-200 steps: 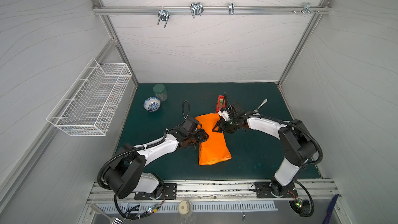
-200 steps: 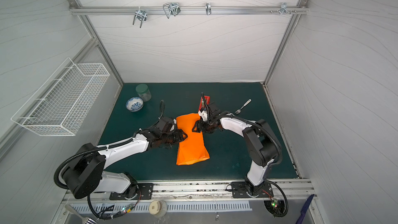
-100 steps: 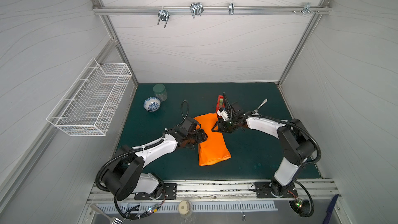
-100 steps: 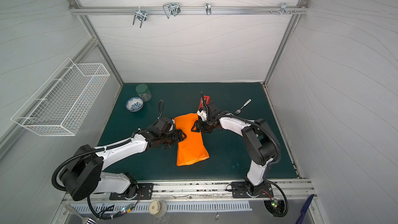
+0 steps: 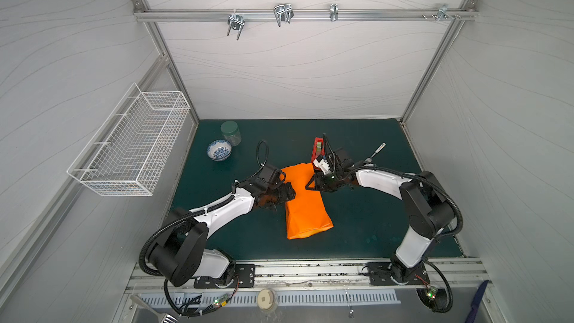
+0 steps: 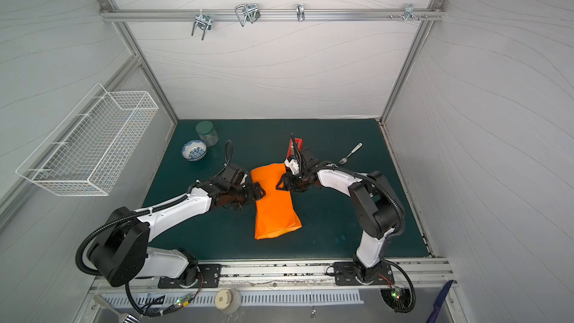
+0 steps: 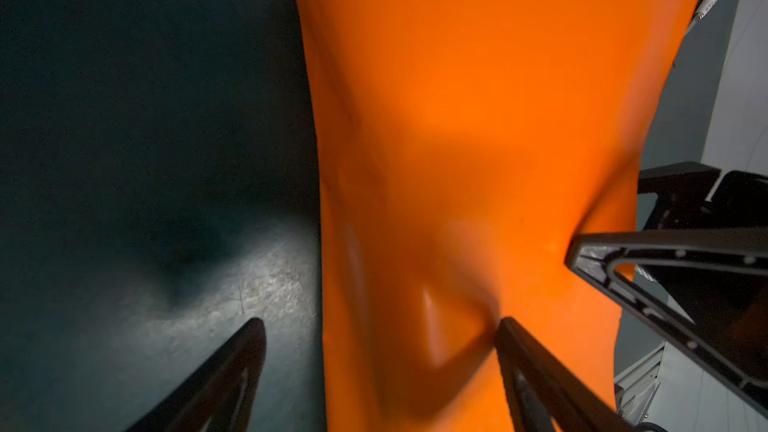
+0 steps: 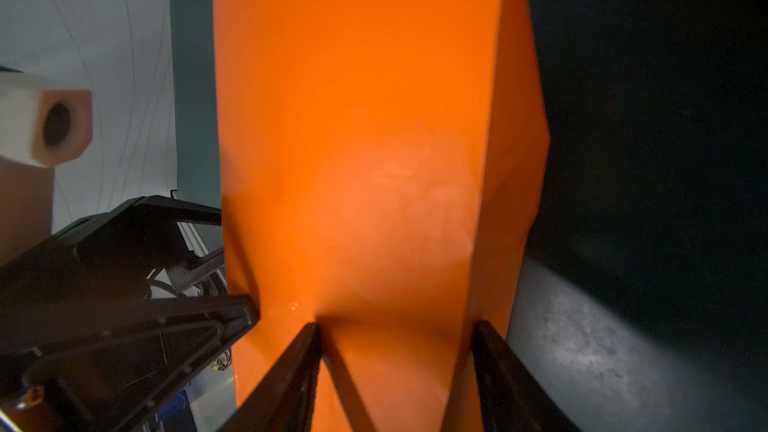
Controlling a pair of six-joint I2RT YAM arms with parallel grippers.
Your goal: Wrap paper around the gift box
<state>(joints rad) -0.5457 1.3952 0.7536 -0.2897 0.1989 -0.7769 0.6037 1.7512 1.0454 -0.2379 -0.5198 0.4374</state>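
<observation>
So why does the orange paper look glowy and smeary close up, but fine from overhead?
Left wrist view: the glossy orange paper sheet sits near the lens, so it looks soft, with a bright glow mid-sheet; the dark green mat is nearly black apart from one lit patch. Right wrist view: creases sharper, mat again dark. Both top views: even light, everything sharp, no glare.
</observation>
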